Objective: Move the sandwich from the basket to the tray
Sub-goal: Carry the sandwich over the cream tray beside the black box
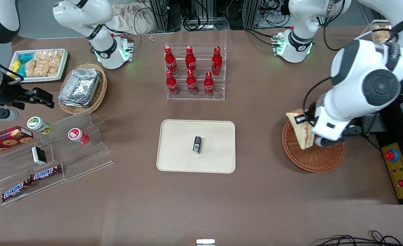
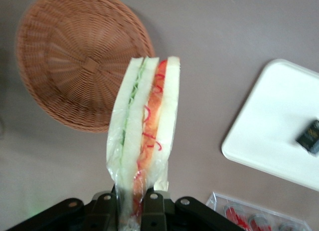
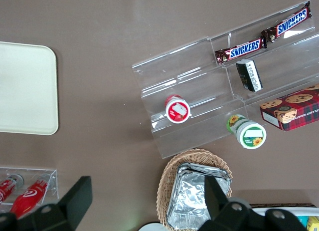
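Transport step: gripper (image 2: 133, 203) fingers pinch the sandwich (image 2: 144, 136), apparently lifted clear above the basket (image 2: 75, 56); next, carry to the tray (image 1: 177, 150), avoiding the small dark pack (image 1: 197, 144)

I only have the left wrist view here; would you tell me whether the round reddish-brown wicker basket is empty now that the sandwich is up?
Observer: In the front view the round reddish-brown wicker basket shows only bare weave, though the arm hides part of it.
Operator: Where is the gripper relative to it?
Observer: The left gripper hangs above the basket's rim, shut on the triangular white-bread sandwich.
Operator: Is the tray free apart from that dark item?
Observer: The cream-beige rectangular tray holds only one small black packet, near its middle.
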Robot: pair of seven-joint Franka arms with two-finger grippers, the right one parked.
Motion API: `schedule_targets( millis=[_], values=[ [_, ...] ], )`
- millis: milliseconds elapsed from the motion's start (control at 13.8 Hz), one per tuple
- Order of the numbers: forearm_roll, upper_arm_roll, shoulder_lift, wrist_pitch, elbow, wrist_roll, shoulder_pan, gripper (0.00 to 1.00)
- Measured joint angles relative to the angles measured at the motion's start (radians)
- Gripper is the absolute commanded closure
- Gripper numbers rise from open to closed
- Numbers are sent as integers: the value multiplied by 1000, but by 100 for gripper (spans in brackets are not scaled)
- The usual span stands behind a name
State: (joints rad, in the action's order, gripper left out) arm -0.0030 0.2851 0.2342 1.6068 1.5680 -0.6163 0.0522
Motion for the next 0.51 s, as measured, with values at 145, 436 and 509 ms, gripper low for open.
schedule_targets(
  millis=[145, 436, 509],
  values=[
    [0, 58, 5, 10, 0, 1, 3, 100],
    [25, 121, 61, 115, 2, 14, 71, 100],
    [42, 122, 90, 148, 3, 13, 101, 100]
  ],
)
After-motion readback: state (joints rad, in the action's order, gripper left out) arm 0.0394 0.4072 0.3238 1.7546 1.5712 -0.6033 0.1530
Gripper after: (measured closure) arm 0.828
